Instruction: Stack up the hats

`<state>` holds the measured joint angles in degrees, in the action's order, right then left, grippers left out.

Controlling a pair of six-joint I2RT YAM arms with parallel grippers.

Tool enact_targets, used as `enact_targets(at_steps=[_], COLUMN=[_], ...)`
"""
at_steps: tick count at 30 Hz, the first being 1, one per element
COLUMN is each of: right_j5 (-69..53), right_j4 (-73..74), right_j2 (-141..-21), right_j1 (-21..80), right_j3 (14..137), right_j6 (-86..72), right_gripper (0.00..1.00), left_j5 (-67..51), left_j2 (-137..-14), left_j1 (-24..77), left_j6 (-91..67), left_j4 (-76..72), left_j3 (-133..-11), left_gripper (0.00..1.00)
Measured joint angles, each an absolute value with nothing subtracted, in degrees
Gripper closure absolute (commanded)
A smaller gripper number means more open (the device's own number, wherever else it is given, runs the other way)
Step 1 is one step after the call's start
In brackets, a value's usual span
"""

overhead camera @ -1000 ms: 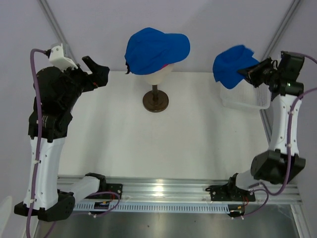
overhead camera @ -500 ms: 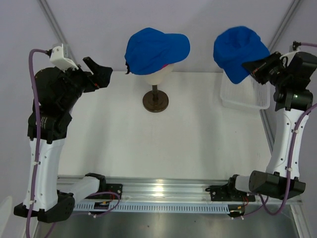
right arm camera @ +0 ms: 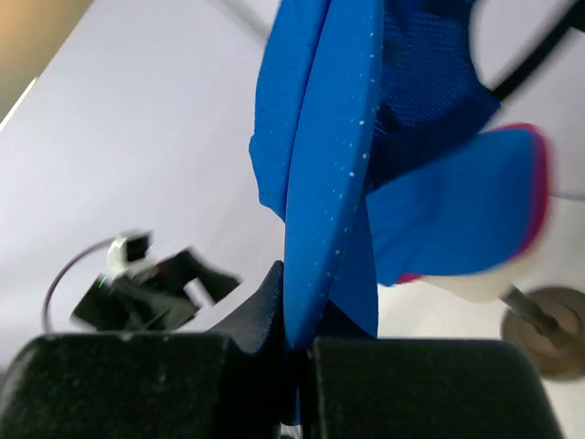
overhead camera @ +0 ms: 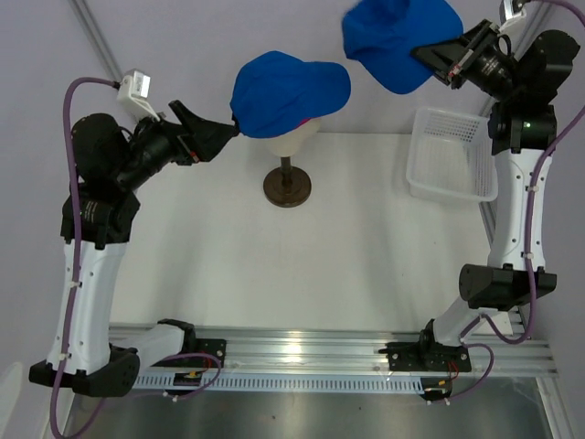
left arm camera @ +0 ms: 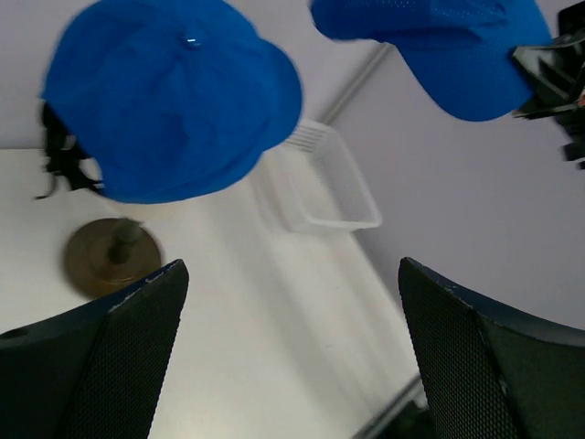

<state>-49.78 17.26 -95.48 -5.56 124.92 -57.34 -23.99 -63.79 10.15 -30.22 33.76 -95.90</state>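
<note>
2 robot arms rise from the near edge of a white bench [overhead camera: 302, 265]. Farther back on the bench, a cream mannequin head [overhead camera: 291, 142] stands on a dark round stand [overhead camera: 287, 187]. To its right sits 1 white mesh basket [overhead camera: 430, 183], its mesh floor in plain view. The head wears the worn blue cap [overhead camera: 279, 91], long axis left to right, brim pointing right. The edge of 1 magenta-pink cap [overhead camera: 308, 118] peeks out beneath it. The left hand [overhead camera: 215, 133] hangs just beside this cap's back edge, fingers spread wide apart. Farthest and highest, the right hand [overhead camera: 448, 57] is clamped on the brim of the held blue cap [overhead camera: 398, 37]. This cap is in the air above and left of the basket, crown leftward, brim toward the hand. That makes 2 blue caps.
</note>
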Motion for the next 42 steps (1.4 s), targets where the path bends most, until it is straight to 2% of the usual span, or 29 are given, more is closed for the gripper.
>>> enact_targets(at_steps=[9, 15, 23, 27, 34, 38, 42], right_j5=[-62.57, -65.95, -67.92, -68.42, -69.89, -69.23, -68.36], right_j4=[3.25, 2.00, 3.31, 6.55, 16.34, 24.88, 29.80], right_j2=[-95.98, -94.67, -92.64, -89.23, -76.47, -75.29, -75.44], right_j1=[0.12, 4.64, 13.19, 16.80, 20.49, 23.97, 27.97], right_j3=[128.75, 122.80, 121.67, 119.63, 103.79, 102.83, 101.97], right_j6=[-64.40, -65.10, -64.18, -60.69, -50.87, -43.20, -38.70], right_gripper=[1.00, 1.00, 1.00, 1.00, 1.00, 1.00, 1.00], left_j5=[-29.76, -28.86, -24.34, -20.34, -13.15, -14.94, -20.25], left_j2=[-68.73, -73.14, -66.17, -59.66, -47.05, -42.85, -46.46], left_j1=[15.59, 16.67, 16.95, 16.45, 12.73, 12.27, 12.19], left_j6=[-42.57, -45.21, -45.15, -44.10, -32.95, -28.25, -25.80], left_j4=[19.51, 15.88, 17.39, 20.03, 28.32, 28.77, 28.03], left_j3=[-96.27, -96.86, -85.47, -80.49, -77.49, -73.32, -66.06], left_gripper=[0.03, 0.05, 0.05, 0.04, 0.01, 0.05, 0.07])
